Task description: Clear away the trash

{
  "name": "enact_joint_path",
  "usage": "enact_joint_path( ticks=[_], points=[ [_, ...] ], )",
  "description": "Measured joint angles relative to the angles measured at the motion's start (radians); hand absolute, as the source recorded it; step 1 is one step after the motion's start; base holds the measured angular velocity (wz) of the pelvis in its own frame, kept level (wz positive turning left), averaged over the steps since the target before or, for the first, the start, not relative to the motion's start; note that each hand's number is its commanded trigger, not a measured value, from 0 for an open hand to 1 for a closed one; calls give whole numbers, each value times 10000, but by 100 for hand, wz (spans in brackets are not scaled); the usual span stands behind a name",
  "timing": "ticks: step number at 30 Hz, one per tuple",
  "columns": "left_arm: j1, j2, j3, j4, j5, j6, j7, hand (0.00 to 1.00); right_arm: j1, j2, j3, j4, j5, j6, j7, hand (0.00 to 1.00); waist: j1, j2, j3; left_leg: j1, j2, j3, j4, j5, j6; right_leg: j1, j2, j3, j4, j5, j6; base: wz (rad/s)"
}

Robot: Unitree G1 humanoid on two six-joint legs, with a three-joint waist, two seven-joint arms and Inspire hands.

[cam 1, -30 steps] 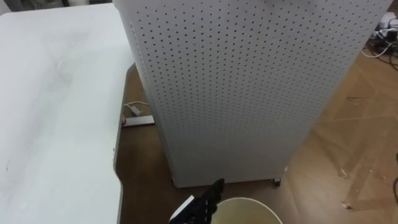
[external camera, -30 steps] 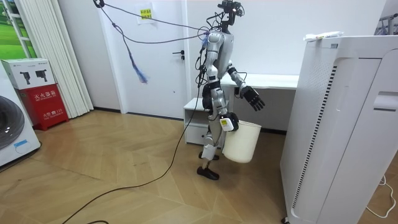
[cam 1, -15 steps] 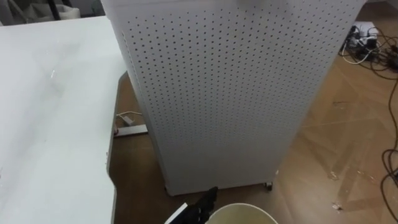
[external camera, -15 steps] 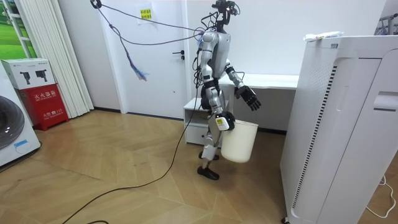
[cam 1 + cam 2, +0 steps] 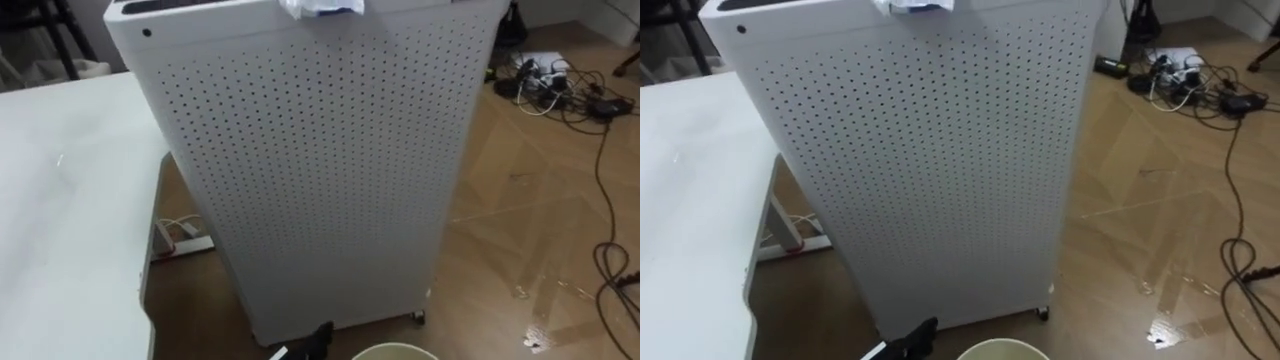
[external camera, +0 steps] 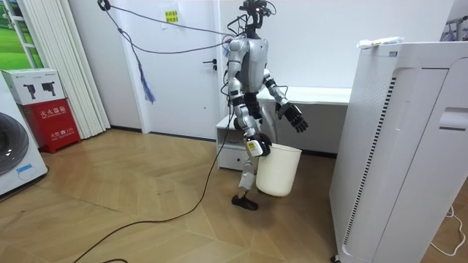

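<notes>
Frankly, my biggest worry is the tall white cabinet with the perforated metal side [image 5: 320, 170]. It stands just before the robot, with the flat white table [image 5: 60, 200] close at the robot's left. A small wheel [image 5: 418, 317] shows at the cabinet's lower corner, so I judge that a push from an arm or from the bin could roll it away.

The cream round plastic bin [image 6: 278, 172] hangs low at the robot's right side, and the right hand [image 6: 257, 148] is curled over its rim. If the robot steps closer, the bin may knock against the cabinet's lower edge. The left hand [image 6: 296, 117] is held forward with relaxed fingers and grasps nothing.

The garbage, a crumpled white and blue wrapper [image 5: 320, 8], lies on the cabinet's top, at the edge above the perforated side and well above that hand. The reach is high. A light wrapper at an edge can be brushed down to the wooden floor [image 5: 520, 220], or pushed back out of reach, before the fingers close on it. The loose dark cables [image 5: 565, 85] at the robot's right could catch a foot if it steps sideways.
</notes>
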Motion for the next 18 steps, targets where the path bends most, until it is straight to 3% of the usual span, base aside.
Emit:
enact_joint_path(
  ticks=[1, 2, 3, 4, 7, 10, 15, 18],
  points=[
    [78, 76, 33, 21, 138, 2, 0, 0, 139, 82, 5, -105, 1, -1, 3, 100, -21, -46, -151, 87, -41, 57, 33, 79, 54, 55, -48, -45, 13, -128, 140, -48],
    [84, 107, 36, 21, 201, 2, 0, 0, 216, 96, 9, -153, -1, -1, 26, 100, -30, -119, -145, 144, -70, 74, 38, 128, 66, 102, -87, -110, -17, -157, 192, -29],
    [67, 134, 49, 20, 332, 1, 0, 0, 312, 104, 13, -157, 7, -1, 76, 100, -28, -161, -114, 234, -74, 70, 59, 455, 252, 237, -173, -253, -116, -177, 261, -27],
    [67, 136, 133, 21, 354, 2, 0, 0, 337, 126, 103, -158, 22, -1, 112, 100, 38, -233, -85, 247, -118, 89, 168, 470, 459, 264, -268, -411, -119, -244, 342, -21],
    [-53, 84, 209, 35, 353, -7, 0, 0, 281, 165, 83, -170, 19, -1, 50, 100, 68, -241, -41, 181, -252, 273, 241, 224, 654, 224, -615, -773, -247, -309, 467, -12],
    [-107, 90, 234, 59, 351, -7, 1, 0, 84, 164, 89, -171, -8, -2, -6, 100, 75, -145, 21, 181, -345, 467, 348, 4, 792, 182, -949, -1311, -186, -398, 630, -15],
    [-146, 35, 690, 50, 799, -51, 244, 0, -230, 300, 185, -177, -242, -3, 13, 100, 397, -68, 75, 198, -235, 997, 365, -355, 878, -128, -1126, -1356, 83, -411, 654, -28],
    [-203, 25, 894, 42, 1241, -82, 643, 0, -482, 361, 190, -137, -451, -3, 38, 100, 369, -63, 128, 248, -221, 1198, 301, -453, 905, -145, -1284, -1765, 22, -409, 656, -24]
  ],
)
